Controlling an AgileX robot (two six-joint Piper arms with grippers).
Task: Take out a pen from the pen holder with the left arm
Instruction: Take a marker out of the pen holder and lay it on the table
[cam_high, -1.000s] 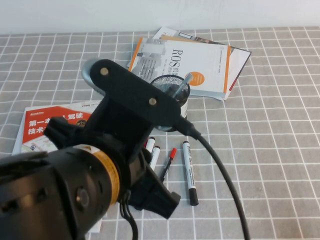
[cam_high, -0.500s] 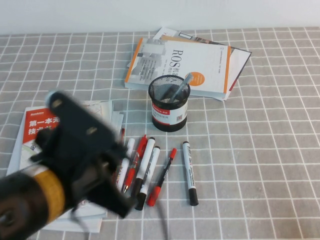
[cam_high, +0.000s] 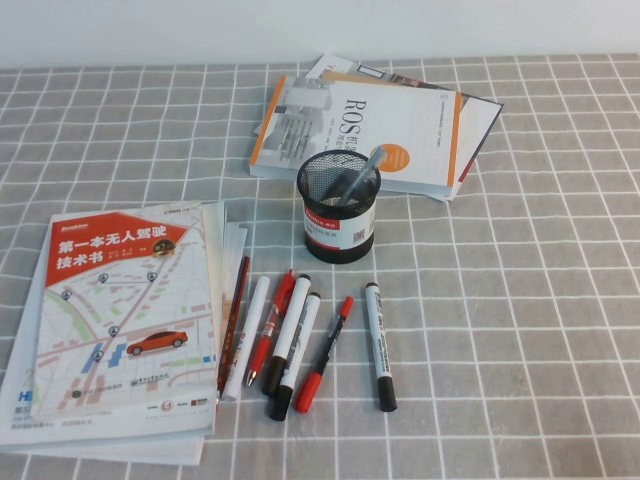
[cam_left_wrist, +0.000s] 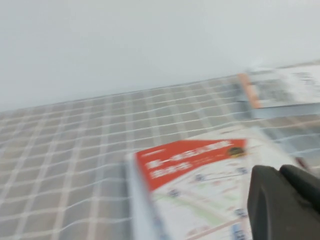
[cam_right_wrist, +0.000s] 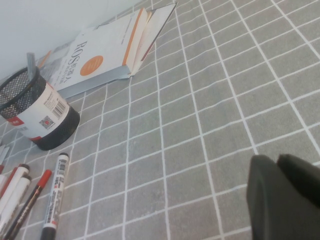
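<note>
The black mesh pen holder (cam_high: 339, 208) stands upright mid-table with a grey pen (cam_high: 365, 168) leaning inside it. Several pens and markers (cam_high: 290, 335) lie side by side on the cloth in front of it, a black-capped marker (cam_high: 379, 345) furthest right. Neither arm shows in the high view. In the left wrist view my left gripper (cam_left_wrist: 280, 172) is shut and empty, hovering over the red-covered booklet (cam_left_wrist: 195, 160). In its own wrist view my right gripper (cam_right_wrist: 277, 162) is shut and empty above bare cloth, well apart from the holder (cam_right_wrist: 37, 112).
A red map booklet (cam_high: 120, 310) on a paper stack lies at the front left. The white-and-orange ROS book (cam_high: 370, 130) rests on other books behind the holder. Grey checked cloth (cam_high: 520, 330) covers the table, bare on the right half.
The left arm, which filled the front left of the high view a second ago, has pulled back toward the lower left and left that view. Holder and pens have not moved.
</note>
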